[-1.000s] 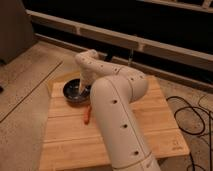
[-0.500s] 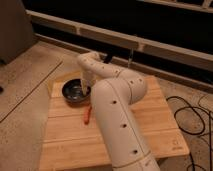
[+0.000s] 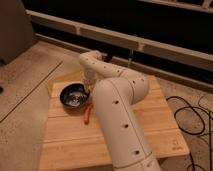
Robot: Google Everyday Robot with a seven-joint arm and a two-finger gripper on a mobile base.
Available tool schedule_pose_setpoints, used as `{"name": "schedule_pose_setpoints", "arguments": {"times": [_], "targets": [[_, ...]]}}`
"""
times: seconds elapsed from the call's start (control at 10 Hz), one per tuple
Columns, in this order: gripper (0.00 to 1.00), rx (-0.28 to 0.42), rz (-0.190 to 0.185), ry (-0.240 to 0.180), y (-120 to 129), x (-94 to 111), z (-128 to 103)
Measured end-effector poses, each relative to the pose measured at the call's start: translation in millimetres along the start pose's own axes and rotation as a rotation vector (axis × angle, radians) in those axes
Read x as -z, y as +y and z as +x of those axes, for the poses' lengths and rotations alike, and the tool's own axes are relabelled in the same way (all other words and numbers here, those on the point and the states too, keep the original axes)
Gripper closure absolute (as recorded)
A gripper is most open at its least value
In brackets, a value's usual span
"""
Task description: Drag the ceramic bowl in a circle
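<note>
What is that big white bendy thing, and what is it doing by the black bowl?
That white tube is a robot arm, bent like an elbow. The one camera looks down along it from above. Its hand, called the gripper, reaches down to the edge of the dark shiny bowl. Whether it holds the bowl is hidden. The bowl sits on a wooden table, with a small orange thing lying beside it. Black cables lie on the floor.
</note>
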State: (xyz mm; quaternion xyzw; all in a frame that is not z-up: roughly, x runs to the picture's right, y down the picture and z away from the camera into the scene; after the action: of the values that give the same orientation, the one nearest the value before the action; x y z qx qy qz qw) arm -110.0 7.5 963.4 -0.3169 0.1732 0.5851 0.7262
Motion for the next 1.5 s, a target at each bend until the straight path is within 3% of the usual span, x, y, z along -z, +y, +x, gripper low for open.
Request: {"name": "schedule_pose_setpoints", "arguments": {"times": [0.2, 0.4, 0.6, 1.0, 1.2, 1.5], "targets": [[1.0, 0.042, 0.015, -0.009, 9.1, 9.4, -1.1], [1.0, 0.071, 0.057, -0.012, 7.7, 24.4, 1.5], [1.0, 0.032, 0.123, 0.02, -19.8, 33.7, 13.2], [1.0, -0.057, 0.222, 0.109, -67.5, 32.3, 29.9], [1.0, -0.045, 0.251, 0.112, -74.8, 35.1, 13.5], [1.0, 0.002, 0.25, 0.074, -73.6, 41.6, -20.8]]}}
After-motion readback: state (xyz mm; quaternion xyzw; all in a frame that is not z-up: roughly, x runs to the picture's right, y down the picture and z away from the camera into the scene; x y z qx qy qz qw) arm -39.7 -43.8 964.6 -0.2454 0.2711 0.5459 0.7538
